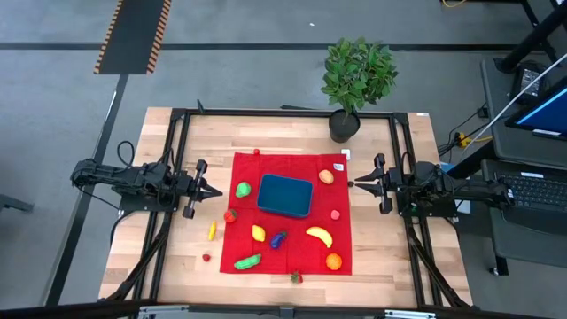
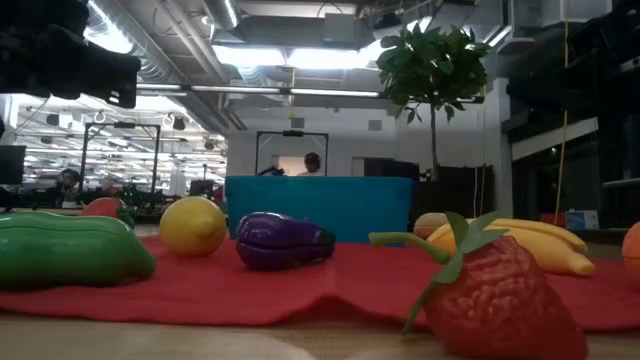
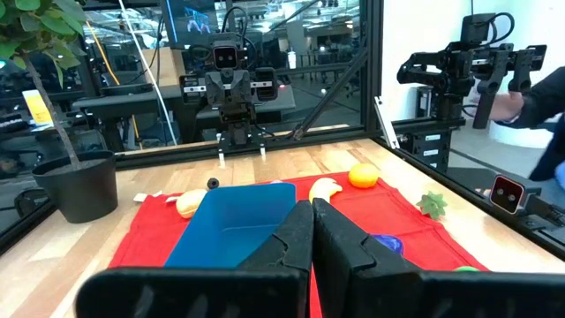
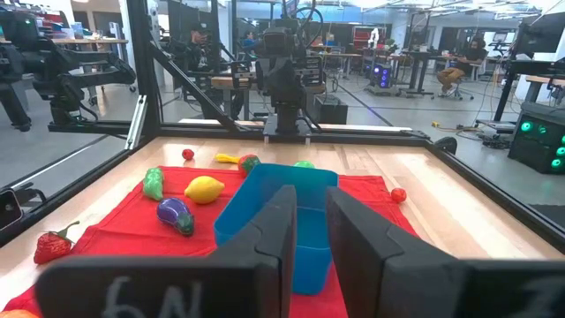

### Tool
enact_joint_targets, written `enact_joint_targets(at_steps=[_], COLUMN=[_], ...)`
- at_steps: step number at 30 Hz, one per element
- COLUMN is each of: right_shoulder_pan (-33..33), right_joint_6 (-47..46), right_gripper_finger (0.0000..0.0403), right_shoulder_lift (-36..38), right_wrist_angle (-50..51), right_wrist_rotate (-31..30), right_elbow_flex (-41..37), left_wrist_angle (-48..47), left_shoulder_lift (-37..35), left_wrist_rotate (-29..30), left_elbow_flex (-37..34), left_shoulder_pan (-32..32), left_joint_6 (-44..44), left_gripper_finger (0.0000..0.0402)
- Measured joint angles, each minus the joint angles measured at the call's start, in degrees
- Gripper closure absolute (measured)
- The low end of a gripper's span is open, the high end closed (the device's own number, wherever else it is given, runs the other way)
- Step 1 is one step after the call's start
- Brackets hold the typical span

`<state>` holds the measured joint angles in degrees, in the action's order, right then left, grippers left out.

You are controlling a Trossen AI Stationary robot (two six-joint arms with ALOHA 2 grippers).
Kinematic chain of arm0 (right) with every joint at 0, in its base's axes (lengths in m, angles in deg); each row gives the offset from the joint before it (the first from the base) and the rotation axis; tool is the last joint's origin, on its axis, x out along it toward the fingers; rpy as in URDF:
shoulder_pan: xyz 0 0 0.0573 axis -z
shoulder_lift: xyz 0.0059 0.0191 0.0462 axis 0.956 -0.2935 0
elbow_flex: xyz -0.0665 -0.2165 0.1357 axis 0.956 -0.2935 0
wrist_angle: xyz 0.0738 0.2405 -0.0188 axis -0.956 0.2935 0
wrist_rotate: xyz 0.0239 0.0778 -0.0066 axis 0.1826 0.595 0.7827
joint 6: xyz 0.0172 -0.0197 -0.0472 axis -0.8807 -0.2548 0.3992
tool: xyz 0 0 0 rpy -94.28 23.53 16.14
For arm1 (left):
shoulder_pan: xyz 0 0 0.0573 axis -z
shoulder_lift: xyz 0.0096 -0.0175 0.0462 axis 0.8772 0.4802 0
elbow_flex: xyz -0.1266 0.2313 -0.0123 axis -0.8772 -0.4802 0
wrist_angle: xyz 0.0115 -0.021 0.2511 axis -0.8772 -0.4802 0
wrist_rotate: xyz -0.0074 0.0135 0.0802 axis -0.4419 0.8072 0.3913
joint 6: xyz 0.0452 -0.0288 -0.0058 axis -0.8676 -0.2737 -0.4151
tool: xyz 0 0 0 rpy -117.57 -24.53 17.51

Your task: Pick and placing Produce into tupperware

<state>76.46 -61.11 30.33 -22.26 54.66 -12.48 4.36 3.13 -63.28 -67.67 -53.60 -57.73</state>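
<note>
The dark teal tupperware (image 1: 284,195) stands on a red cloth (image 1: 341,239) at the table's middle. Around it on the cloth lies the produce: a banana (image 1: 319,236), a lemon (image 1: 258,233), a purple eggplant (image 1: 278,239), a green cucumber (image 1: 247,261), an orange (image 1: 333,261) and several more. A strawberry (image 2: 490,290) lies at the cloth's near edge. My left gripper (image 1: 215,190) hangs shut and level at the cloth's left edge. My right gripper (image 1: 353,184) hangs part open and level at the cloth's right edge. Both point at the tupperware and hold nothing.
A potted plant (image 1: 354,80) stands at the table's far edge. A yellow piece (image 1: 212,230) and a small red one (image 1: 206,258) lie on bare wood left of the cloth. Black frame rails (image 1: 168,221) run along the table's sides.
</note>
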Motion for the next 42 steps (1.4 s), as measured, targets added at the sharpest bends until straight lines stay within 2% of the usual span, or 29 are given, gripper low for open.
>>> enact_joint_targets(at_steps=[22, 29, 42], right_shoulder_pan=[0.0, 0.0, 0.0], right_joint_6=[-0.1, -6.0, -6.1], right_gripper_finger=[0.0334, 0.0334, 0.0334], right_shoulder_lift=[0.0, 0.0, 0.0], right_wrist_angle=[0.0, 0.0, -0.1], right_wrist_rotate=[0.0, 0.0, 0.0], right_elbow_flex=[0.0, 0.0, 0.0], left_wrist_angle=[0.0, 0.2, 0.4], left_shoulder_lift=[0.0, 0.0, 0.0], left_wrist_rotate=[0.0, 0.0, 0.0], left_elbow_flex=[0.0, 0.0, 0.0], left_shoulder_pan=[0.0, 0.0, 0.0], left_joint_6=[0.0, 0.0, 0.1], left_gripper_finger=[0.0401, 0.0401, 0.0401])
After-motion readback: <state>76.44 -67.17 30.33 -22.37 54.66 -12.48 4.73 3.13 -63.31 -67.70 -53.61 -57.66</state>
